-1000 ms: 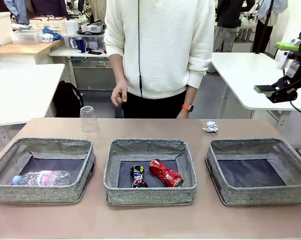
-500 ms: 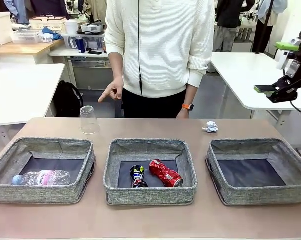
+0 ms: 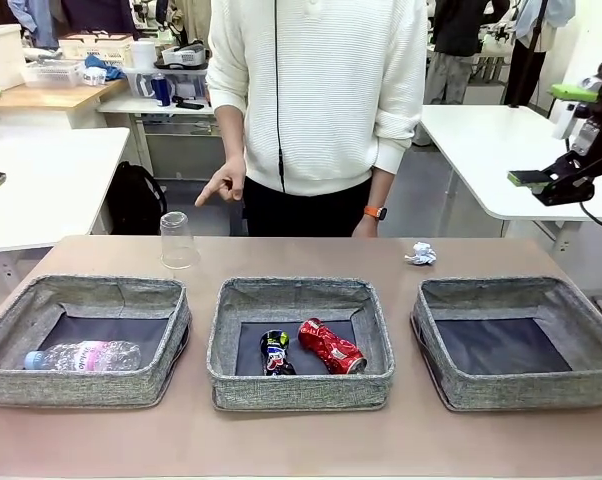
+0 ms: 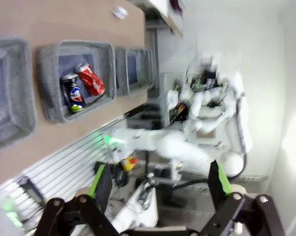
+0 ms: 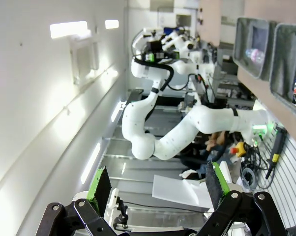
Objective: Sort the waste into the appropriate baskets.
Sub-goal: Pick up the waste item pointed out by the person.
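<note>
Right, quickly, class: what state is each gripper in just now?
Left gripper: open, holding nothing.
Right gripper: open, holding nothing.

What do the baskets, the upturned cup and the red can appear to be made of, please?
Baskets: grey woven fabric, matte, judging by the coarse weave and sagging walls. Cup: clear plastic, probably; the table shows through it. Red can: likely thin metal, glossy printed skin, crumpled and dented.
</note>
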Action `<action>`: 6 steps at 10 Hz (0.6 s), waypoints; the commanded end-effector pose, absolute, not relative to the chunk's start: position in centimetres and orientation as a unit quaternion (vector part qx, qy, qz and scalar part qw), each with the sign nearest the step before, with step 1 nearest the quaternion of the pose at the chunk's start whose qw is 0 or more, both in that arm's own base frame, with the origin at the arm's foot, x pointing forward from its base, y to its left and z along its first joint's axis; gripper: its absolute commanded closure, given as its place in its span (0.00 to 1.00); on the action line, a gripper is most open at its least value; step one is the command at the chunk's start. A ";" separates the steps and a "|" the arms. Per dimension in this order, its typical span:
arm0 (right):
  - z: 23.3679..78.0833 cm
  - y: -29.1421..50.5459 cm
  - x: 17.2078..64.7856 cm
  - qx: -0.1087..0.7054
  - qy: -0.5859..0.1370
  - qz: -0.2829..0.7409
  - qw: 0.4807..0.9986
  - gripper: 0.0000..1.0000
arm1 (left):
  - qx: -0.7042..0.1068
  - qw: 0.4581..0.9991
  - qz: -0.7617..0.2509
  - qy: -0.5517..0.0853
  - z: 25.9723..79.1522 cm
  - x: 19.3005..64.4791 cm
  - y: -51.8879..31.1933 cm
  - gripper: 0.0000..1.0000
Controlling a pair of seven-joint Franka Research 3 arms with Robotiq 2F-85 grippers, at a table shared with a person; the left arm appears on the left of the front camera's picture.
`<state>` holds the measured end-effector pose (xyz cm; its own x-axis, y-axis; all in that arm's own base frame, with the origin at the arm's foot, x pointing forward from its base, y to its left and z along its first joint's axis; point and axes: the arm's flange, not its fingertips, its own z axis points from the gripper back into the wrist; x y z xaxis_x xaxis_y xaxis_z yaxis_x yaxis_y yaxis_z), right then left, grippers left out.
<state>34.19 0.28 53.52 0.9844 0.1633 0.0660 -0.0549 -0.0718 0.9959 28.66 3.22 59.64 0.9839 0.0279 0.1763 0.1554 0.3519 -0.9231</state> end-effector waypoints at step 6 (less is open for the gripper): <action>53.7 0.2 33.9 0.727 0.038 0.084 0.680 0.00 | -0.435 0.580 -0.423 -0.543 64.2 24.9 -1.8 0.00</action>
<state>34.18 0.28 53.52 0.9844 0.1633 0.0660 -0.0549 -0.0712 0.9959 25.76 -0.08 64.69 0.4307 0.0110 0.9024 0.8880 0.1731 -0.4259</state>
